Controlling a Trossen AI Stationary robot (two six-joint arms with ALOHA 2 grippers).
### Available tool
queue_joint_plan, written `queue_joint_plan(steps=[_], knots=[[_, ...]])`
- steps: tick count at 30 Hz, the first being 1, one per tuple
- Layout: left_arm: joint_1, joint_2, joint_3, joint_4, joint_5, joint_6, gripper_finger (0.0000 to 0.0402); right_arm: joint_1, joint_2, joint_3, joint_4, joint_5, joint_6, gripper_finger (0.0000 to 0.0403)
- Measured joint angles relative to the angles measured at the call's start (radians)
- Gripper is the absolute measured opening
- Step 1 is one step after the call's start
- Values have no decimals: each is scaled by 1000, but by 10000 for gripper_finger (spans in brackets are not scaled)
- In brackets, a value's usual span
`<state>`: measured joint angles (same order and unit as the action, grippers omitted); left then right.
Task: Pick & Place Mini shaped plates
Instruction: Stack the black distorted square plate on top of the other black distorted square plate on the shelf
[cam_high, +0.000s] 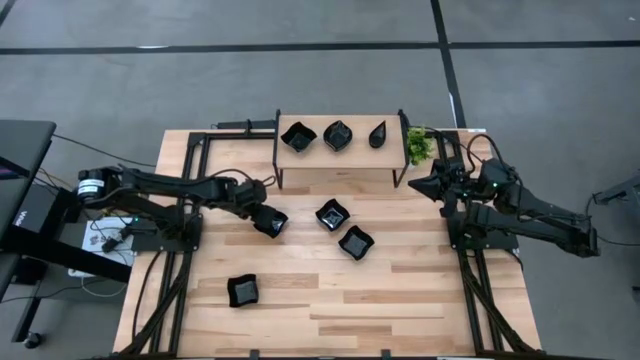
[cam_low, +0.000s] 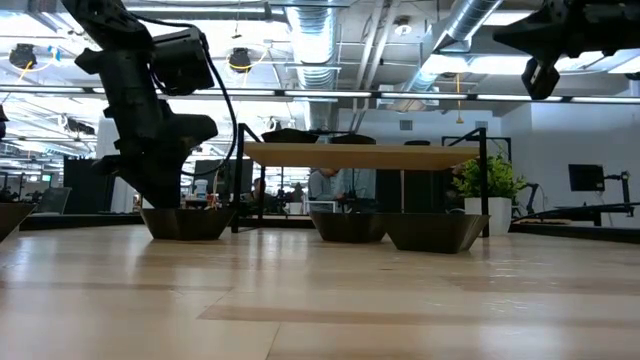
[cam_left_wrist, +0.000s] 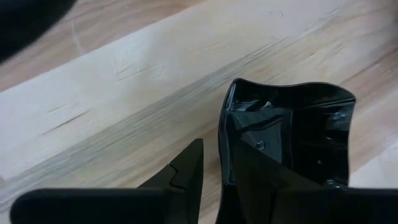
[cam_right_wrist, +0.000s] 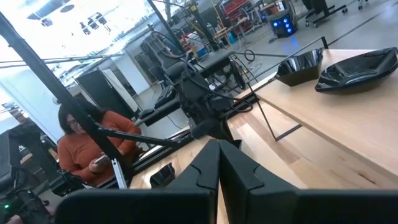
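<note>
left gripper (cam_high: 268, 222): jaws part-closed over the rim of a wavy-edged plate (cam_left_wrist: 292, 134), plate resting on the table (cam_high: 400, 300), 9 o'clock of centre
right gripper (cam_high: 418, 184): jaws fully closed, holding nothing, raised at 3 o'clock by the plant (cam_high: 419, 146)
other plates: three on shelf (cam_high: 340, 155) at 12; two mid-table; one at 7

Glossy black mini shaped plates (cam_high: 331, 213) on a pale striped-wood table (cam_high: 400, 300).
</note>
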<state>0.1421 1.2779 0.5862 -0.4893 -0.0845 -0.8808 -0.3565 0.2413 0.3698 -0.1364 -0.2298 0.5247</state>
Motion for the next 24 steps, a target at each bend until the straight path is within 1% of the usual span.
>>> queue_joint_plan(steps=[7,11,16,24], knots=[[0,26,0,10,-3,7,84,0,0,0,0,0,0,1],[0,32,0,22,-36,8,84,0,0,0,-2,0,0,1],[0,32,0,27,-50,9,84,1,0,0,-2,0,0,1],[0,32,0,32,-48,12,84,1,0,0,-7,0,0,1]])
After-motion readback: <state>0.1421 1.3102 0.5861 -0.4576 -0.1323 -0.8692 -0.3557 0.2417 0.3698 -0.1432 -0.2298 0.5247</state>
